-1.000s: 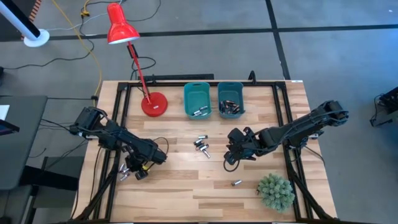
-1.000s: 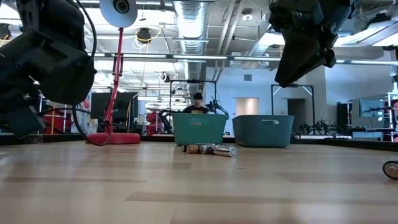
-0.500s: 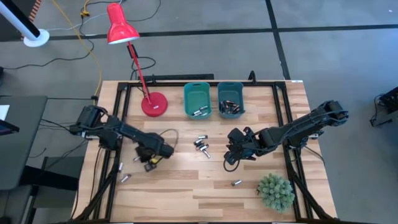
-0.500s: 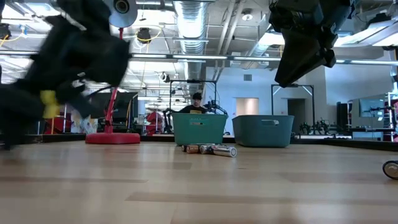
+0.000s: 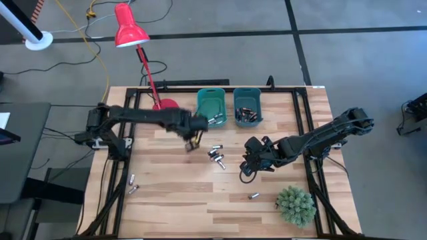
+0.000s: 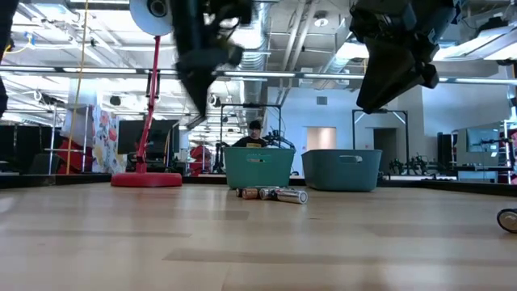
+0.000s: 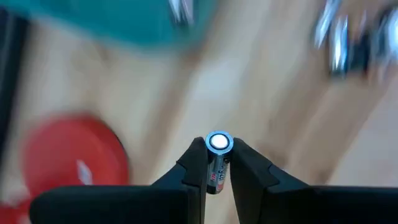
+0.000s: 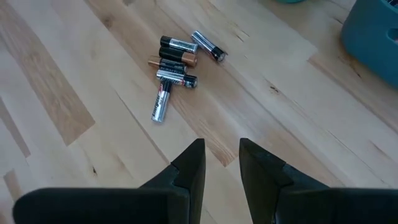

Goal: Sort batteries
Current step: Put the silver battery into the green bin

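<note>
Sorting is partly done, by my reading: each of the two teal bins, the left bin (image 5: 211, 107) and the right bin (image 5: 247, 105), already holds several cells, while others lie loose on the table (image 5: 187, 207).

Between the jaws of the left gripper (image 7: 218, 163), which are closed to a narrow gap, sits one held battery (image 7: 216, 160), a slim metal cylinder with a printed sleeve and a bright round end cap facing the wrist camera. In the high view this gripper (image 5: 194, 138) hangs just beside the left bin, so I judge the cell is about to be dropped in.

Ahead of the right gripper (image 8: 222, 157), whose jaws stand slightly apart with nothing between them, lies a small cluster of batteries (image 8: 176, 64): smooth silvery and black tubes, one copper-tipped, touching one another, with one more set crosswise at the cluster's far side.

Still unsorted are that cluster, a single cell (image 5: 253, 196) behind the right jaws near the spiky green plant (image 5: 295, 205), and two cells (image 5: 132, 185) well behind the left jaws by the table's edge.

The tabletop is pale striped wood, smooth and matte; the bins are glossy rectangular plastic.
</note>
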You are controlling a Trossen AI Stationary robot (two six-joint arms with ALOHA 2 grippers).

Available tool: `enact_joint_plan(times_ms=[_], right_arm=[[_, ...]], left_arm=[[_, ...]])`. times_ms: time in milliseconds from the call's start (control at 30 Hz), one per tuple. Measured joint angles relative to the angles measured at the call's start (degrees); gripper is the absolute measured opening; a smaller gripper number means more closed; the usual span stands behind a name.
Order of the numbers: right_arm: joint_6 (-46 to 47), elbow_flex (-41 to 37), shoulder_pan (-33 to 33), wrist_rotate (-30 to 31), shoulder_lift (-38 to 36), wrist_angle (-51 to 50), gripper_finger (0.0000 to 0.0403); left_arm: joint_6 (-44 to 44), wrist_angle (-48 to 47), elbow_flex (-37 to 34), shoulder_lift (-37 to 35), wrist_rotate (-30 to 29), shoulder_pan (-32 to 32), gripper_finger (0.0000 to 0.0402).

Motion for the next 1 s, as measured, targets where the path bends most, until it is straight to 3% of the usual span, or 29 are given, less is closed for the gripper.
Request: enact_joint_plan(times_ms=[200, 367, 500, 633, 900, 1000], right_arm=[[1.12, 0.0, -0.11, 0.0, 0.02, 0.0, 0.0116], [2.52, 0.0, -1.3, 0.0, 0.0, 0.01, 0.0116], [5.22, 0.0, -2.63, 0.0, 0.01, -0.06, 0.0116], [7.34, 0.0, -3.28, 0.0, 0.02, -0.02, 0.0116], [11.89, 0.0, -3.74, 0.0, 0.0, -0.07, 0.0116], [12.88, 0.0, -3.72, 0.0, 0.02, -0.02, 0.0116]], left_arm=[[10.54, 13.24, 7.25, -0.02, 0.86, 8.28, 0.004], [14.28, 23.24, 7.37, 3.33, 10.8, 15.03, 0.004], [15.67, 27.35, 7.24, 8.71, 12.94, 18.22, 0.004], [15.46, 27.87, 7.68, 13.34, 17.46, 20.79, 0.004], [14.78, 26.8, 12.54, 20.97, 17.85, 22.11, 0.0041], [15.74, 25.85, 13.58, 22.39, 17.85, 22.11, 0.0067]])
